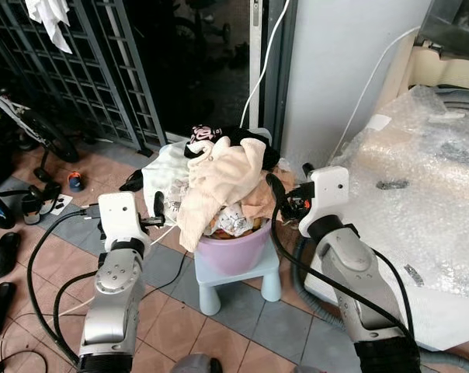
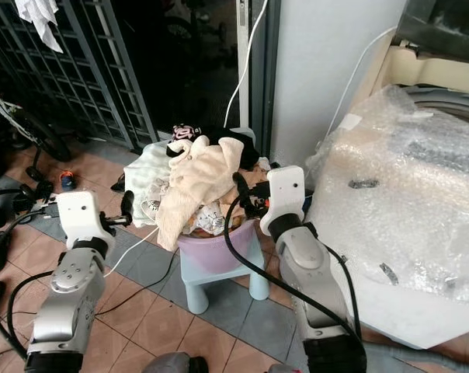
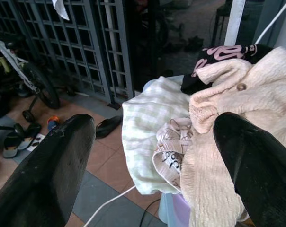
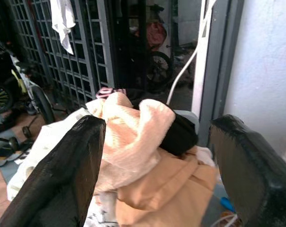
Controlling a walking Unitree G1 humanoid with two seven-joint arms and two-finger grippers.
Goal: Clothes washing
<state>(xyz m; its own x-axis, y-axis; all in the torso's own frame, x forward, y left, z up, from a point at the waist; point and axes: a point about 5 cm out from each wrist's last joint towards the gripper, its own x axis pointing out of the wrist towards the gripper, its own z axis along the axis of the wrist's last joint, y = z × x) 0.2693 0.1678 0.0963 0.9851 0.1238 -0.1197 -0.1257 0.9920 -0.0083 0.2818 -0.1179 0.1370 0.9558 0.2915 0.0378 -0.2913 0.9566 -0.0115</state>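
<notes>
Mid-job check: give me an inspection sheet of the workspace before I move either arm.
Surface: tiled floor; a pale blue stool carries the load.
Job's things: purple basin on the stool, heaped with clothes; cream garment on top, checked cloth hanging over the side, black patterned piece at the back. Washing machine under bubble wrap to the robot's right.
Clutter: sandals and a bicycle wheel to the robot's left.
Grippers: left gripper open, beside the pile; right gripper open, facing the pile.
Cables: black cables loop on the floor; a white cord runs up the wall.
Surroundings: metal grille gate, dark doorway behind.
</notes>
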